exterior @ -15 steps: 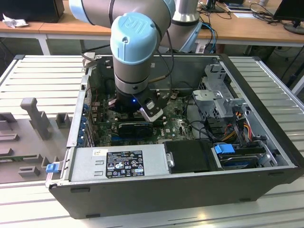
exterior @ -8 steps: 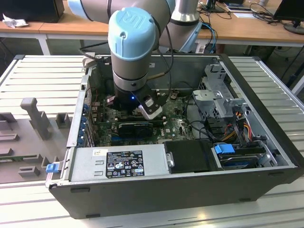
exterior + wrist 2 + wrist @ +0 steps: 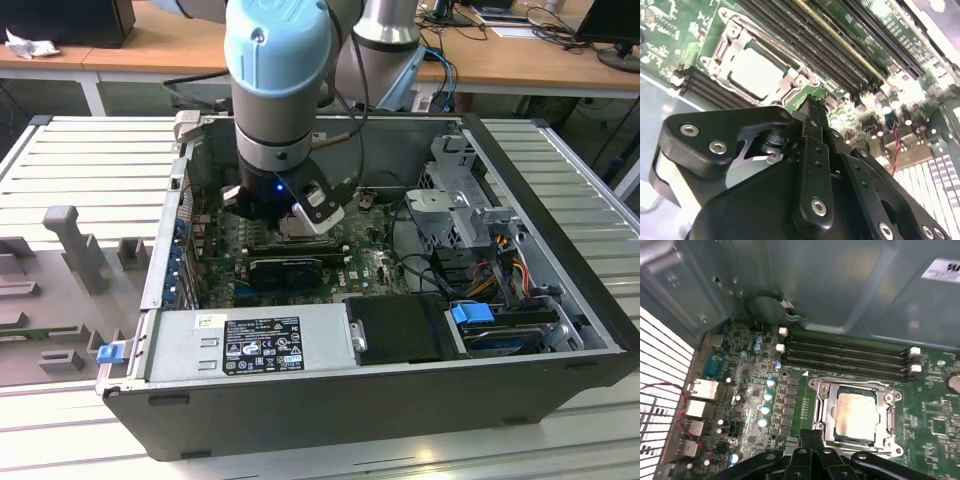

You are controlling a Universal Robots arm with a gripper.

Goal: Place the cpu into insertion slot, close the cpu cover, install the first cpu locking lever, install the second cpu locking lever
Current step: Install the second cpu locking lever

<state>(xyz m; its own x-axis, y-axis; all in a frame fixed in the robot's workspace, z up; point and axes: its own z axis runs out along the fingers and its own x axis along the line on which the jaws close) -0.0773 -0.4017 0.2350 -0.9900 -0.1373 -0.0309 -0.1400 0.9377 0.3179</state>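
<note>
1 cpu [image 3: 856, 412] under 1 closed cpu cover [image 3: 826, 405], tool [image 3: 811, 432] pinched together, empty, just beside.

Hidden and cut-off parts

In the exterior view the arm's wrist covers the insertion slot; in the first wrist view the claw [image 3: 812, 432] hides the cpu cover's [image 3: 826, 412] near corner.

A lab: wooden desks [image 3: 150, 45] with cables [image 3: 540, 25] behind slatted workbench [image 3: 70, 160].
</note>
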